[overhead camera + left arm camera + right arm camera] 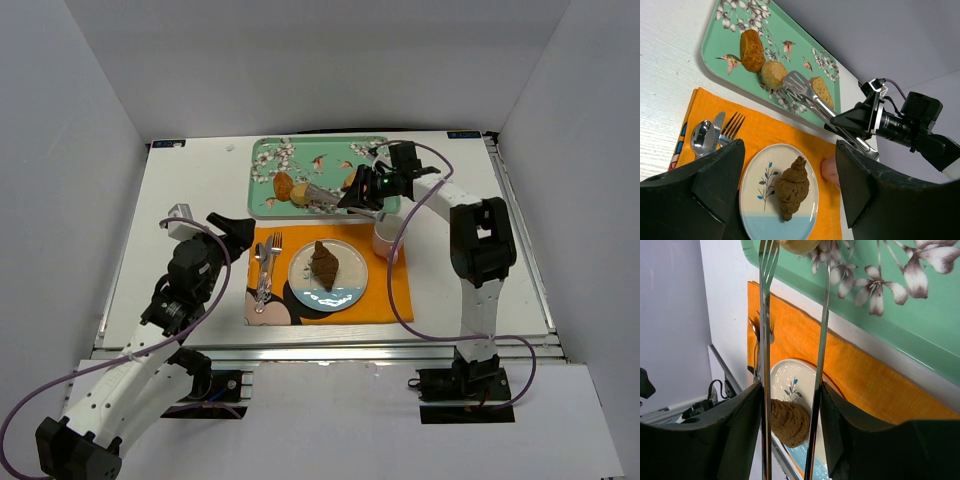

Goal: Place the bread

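Note:
A green flowered tray at the back holds a brown oblong bread, a round bun and a third piece. My right gripper is shut on metal tongs. The tongs' arms stand apart, with their tips at the round bun. A dark croissant lies on a white and blue plate. My left gripper is open and empty, left of the plate; its wrist view looks down on the croissant.
The plate sits on an orange placemat. A fork, knife and spoon lie on the mat's left side. A pink cup stands at the mat's back right, under my right arm. White walls close in the table.

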You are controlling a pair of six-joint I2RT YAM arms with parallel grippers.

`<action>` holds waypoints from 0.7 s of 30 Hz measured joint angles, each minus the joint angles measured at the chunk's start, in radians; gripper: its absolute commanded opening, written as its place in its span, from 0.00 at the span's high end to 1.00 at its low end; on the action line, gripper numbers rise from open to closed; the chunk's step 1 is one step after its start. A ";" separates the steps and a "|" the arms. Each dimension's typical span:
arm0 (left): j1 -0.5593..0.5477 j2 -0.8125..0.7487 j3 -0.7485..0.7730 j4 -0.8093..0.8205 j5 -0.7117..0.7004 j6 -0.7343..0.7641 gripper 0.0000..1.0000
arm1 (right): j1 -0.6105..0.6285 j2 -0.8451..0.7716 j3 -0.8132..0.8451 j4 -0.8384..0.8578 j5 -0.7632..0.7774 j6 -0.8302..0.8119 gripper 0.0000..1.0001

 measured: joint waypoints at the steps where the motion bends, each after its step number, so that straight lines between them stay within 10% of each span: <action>1: 0.000 0.005 0.003 0.000 0.000 0.000 0.18 | 0.000 0.007 0.001 0.006 -0.001 0.012 0.47; 21: 0.000 0.014 0.024 -0.023 -0.005 0.000 0.18 | -0.001 0.111 0.001 0.184 -0.085 0.267 0.49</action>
